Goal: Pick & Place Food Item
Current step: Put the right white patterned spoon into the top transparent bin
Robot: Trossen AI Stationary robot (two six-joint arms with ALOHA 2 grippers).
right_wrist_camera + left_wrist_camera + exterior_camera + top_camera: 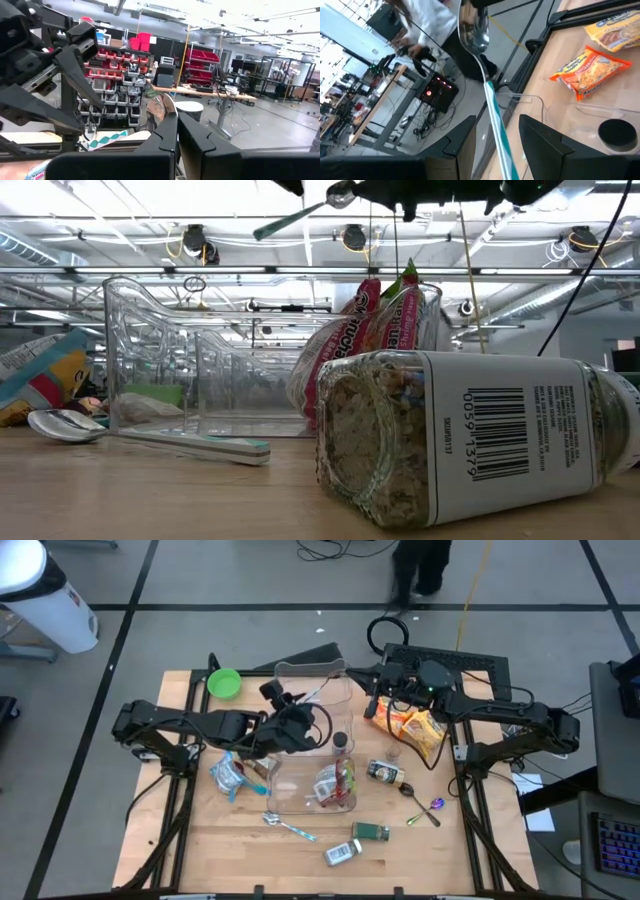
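Observation:
A spoon (472, 32) with a teal-and-white striped handle is up in the air over the far end of a clear plastic bin (310, 755). My left gripper (497, 120) is part open by its handle, above the bin's left side (298, 718). My right gripper (177, 120) is shut on the spoon's bowl end, raised at the bin's far right corner (380, 690). Its tips grip the spoon's bowl (161, 107). A red-and-white food packet (335, 780) lies inside the bin. Orange noodle packs (420, 725) lie on the table under the right arm. My left gripper is part open by the spoon's striped handle (496, 125) and does not hold it. The spoon juts out past the fingertips with its bowl farthest from the gripper, lifted clear of the table. My right gripper's shut tips hold the spoon by its bowl end.
On the table are a green bowl (224, 683) at the far left and a blue packet (235, 775) left of the bin. A dark jar (385, 772) lies to the bin's right. Loose spoons (290, 828) (425, 810) and small seasoning bottles (345, 852) (372, 831) lie toward the near edge.

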